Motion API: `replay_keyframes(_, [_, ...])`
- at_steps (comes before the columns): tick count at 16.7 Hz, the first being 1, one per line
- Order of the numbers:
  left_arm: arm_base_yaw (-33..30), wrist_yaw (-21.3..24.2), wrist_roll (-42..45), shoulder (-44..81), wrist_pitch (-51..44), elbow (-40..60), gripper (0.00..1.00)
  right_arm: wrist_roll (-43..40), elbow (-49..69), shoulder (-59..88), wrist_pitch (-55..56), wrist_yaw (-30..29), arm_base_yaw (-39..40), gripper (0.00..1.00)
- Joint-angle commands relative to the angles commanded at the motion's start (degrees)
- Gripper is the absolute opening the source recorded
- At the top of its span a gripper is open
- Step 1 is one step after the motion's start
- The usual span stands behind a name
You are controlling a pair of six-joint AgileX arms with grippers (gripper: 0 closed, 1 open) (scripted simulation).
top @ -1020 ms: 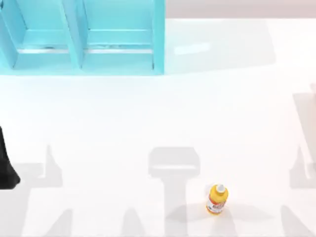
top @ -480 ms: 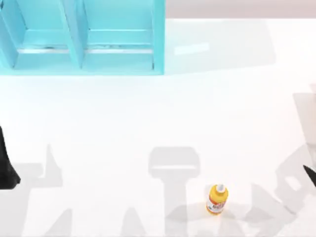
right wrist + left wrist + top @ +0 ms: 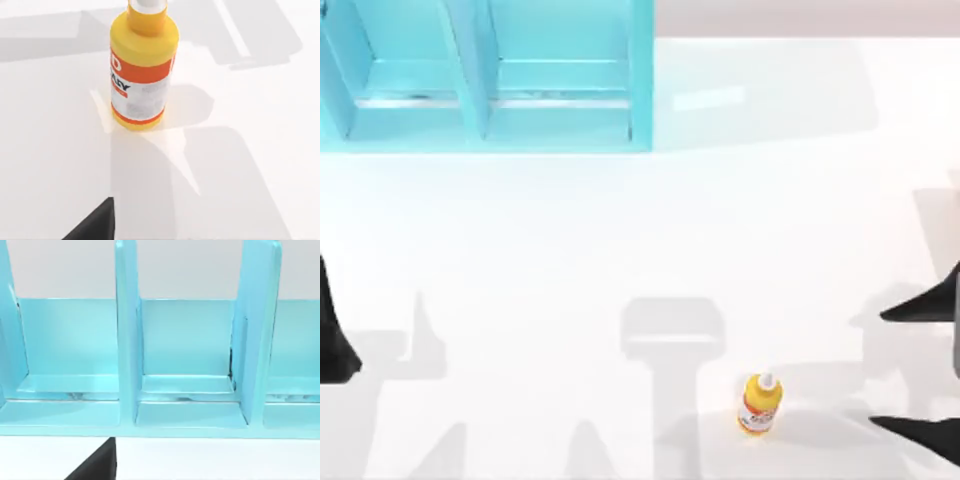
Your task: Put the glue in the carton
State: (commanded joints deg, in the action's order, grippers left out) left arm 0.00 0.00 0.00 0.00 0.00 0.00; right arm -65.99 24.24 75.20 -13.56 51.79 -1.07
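Glue (image 3: 760, 403) stands upright on the white counter (image 3: 620, 240), near the front edge and right of centre; yellow body, white nozzle cap, red-and-white label round the middle. The right wrist view shows the same bottle (image 3: 142, 70) close up, standing free on the bare counter, nothing touching it. Carton (image 3: 485, 75), a pale blue open box split by upright dividers, sits at the counter's back left corner, well apart from the glue. The left wrist view looks into the carton (image 3: 185, 365): two full compartments between dividers, with part of another to the right side. Right tool (image 3: 920, 370) is at the counter's right edge, near the front, to the right of the glue and apart from it. Two dark pointed fingers (image 3: 920, 306) reach in from that edge with a wide gap between them, so the tool reads as spread wide and holding nothing; the rest of it is cut off by the edge, so this is likely rather than certain. Left arm (image 3: 332, 335) shows as a dark shape at the counter's left edge, parked, and I cannot tell the state of its tool.
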Motion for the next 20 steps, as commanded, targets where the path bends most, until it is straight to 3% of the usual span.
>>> replay_keyframes(5, [0.0,0.0,0.0,0.0,0.0,0.0,1.00,-17.1,6.0,20.0,-3.8,13.8,0.0,1.00])
replay_keyframes(9, [0.0,0.0,0.0,0.0,0.0,0.0,1.00,-24.2,8.2,28.3,-5.4,19.5,0.0,1.00])
replay_keyframes(16, [0.0,0.0,0.0,0.0,0.0,0.0,1.00,-24.8,8.3,28.9,-5.5,19.9,0.0,1.00])
replay_keyframes(20, [0.0,0.0,0.0,0.0,0.0,0.0,1.00,-19.0,7.5,28.4,0.5,19.9,1.7,1.00])
